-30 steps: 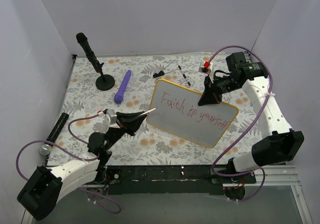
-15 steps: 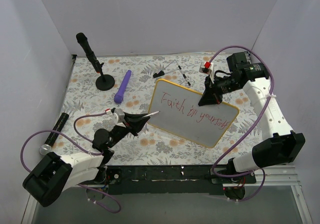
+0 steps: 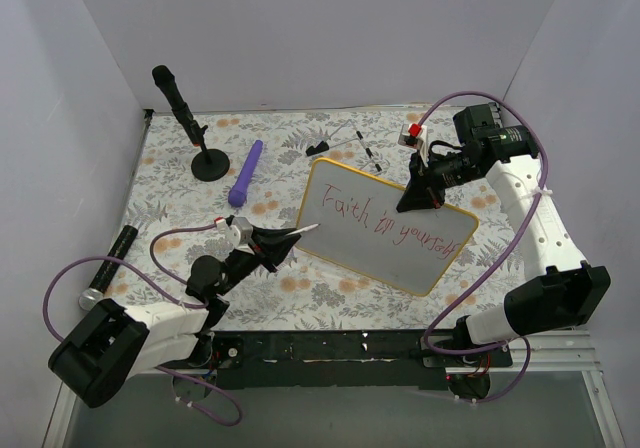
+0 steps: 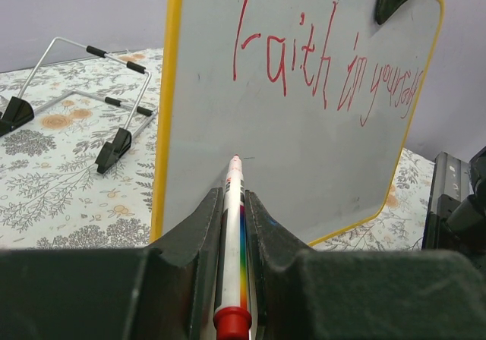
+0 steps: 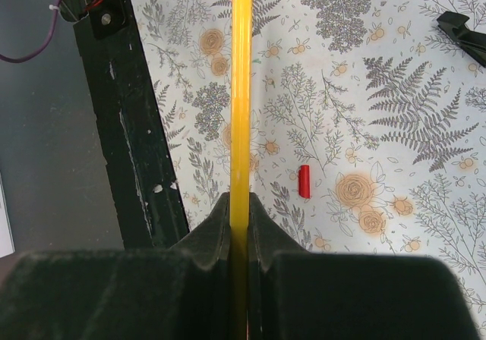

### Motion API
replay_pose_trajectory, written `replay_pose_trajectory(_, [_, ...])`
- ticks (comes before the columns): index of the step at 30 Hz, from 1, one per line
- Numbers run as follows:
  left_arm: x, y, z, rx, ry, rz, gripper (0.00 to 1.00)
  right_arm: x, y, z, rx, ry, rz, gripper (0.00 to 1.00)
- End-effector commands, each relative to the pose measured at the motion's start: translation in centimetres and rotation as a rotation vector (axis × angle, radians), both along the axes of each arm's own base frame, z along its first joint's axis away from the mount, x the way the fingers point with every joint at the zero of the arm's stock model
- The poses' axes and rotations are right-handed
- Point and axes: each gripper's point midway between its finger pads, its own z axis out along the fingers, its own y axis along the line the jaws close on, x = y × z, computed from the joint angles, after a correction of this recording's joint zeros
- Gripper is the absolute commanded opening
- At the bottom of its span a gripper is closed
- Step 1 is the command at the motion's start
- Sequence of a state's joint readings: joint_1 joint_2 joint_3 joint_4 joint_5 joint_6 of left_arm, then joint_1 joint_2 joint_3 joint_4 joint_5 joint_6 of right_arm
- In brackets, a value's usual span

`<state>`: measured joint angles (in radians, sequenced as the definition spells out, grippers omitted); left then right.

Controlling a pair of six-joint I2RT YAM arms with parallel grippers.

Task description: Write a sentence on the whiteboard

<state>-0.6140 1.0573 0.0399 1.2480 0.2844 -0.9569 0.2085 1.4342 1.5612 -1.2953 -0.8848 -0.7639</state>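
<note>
Tablecloth [image 3: 300,290] with a fern-and-flower print covers the whole work surface I am looking down on. On it, right of centre, the whiteboard [image 3: 352,246] is raised off the cloth rather than lying flat; from the left wrist its white face [image 4: 304,150] stands nearly upright in front of me. My right gripper [image 3: 418,200] is clamped on the board's upper yellow rim. Its own camera shows that rim [image 5: 241,89] edge-on, pinched between both fingers [image 5: 240,203].

My left gripper [image 3: 275,243] sits low at the board's left edge, closed around the marker [image 3: 302,230]. The marker's white barrel [image 4: 233,234] lies between the fingers and points at the lower left of the board face. I cannot tell whether the tip touches.

Across the board runs the sentence [image 3: 385,223] in thin red letters, "Faith in yourself" [image 4: 319,67].

Behind the board lies a wire stand [image 3: 350,146]. A purple object [image 3: 246,173] and a black microphone stand [image 3: 210,165] sit at far left. A small red cap [image 5: 304,181] rests on the cloth.
</note>
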Motion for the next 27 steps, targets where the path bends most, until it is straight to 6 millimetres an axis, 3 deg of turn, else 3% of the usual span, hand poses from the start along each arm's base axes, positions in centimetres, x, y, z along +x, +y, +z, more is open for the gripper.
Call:
replay_pose_trajectory(1, [-0.9,1.3,-4.2,0.072,0.072,0.028,0.00,-1.4,0.8,2.9,0.106,-0.023,0.024,0.01])
replay_pose_trajectory(27, [-0.9,1.2,-6.3,0.096,0.164,0.025,0.00,-1.4,0.9,3.0,0.109,-0.028,0.027,0.01])
